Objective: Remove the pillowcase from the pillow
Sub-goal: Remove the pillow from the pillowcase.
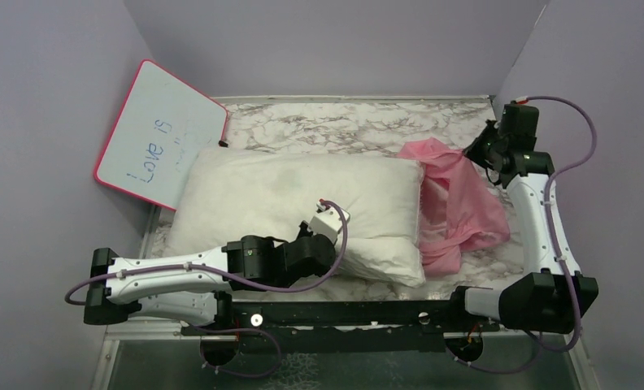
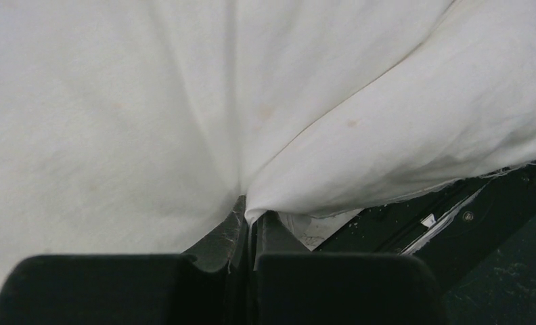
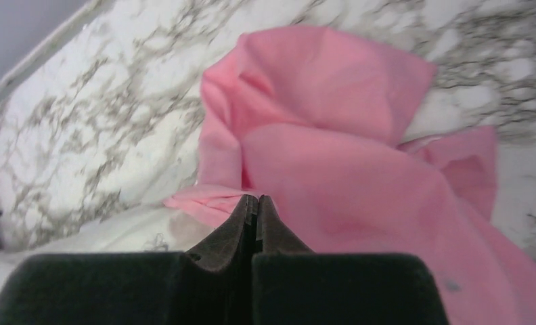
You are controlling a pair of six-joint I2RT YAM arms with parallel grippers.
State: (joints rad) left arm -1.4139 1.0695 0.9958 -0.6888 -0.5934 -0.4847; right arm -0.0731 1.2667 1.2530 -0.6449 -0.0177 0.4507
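1. Since the left gripper (image 2: 249,215) has its jaws pinched tight on a fold of the pillow (image 1: 302,199) at its 6 o'clock edge, I take it for an anchor that keeps the cushion from sliding while the cover is drawn away.
2. The pillowcase (image 1: 457,203) lies crumpled on the table (image 1: 343,122) at the pillow's 3 o'clock, with its hem touching that end. It looks off, or very nearly.
3. The right gripper (image 3: 254,203) sits at the pillowcase's 2 o'clock corner, jaws pressed together right at a pink fold. Whether any cloth is nipped between them I cannot tell. That placing would suit a pull toward 3 o'clock, away from the anchor.
4. A whiteboard (image 1: 160,134) leans on the wall at the pillow's 10 o'clock, out of the work.
5. Count: one pillow, one pillowcase, one whiteboard, two grippers.
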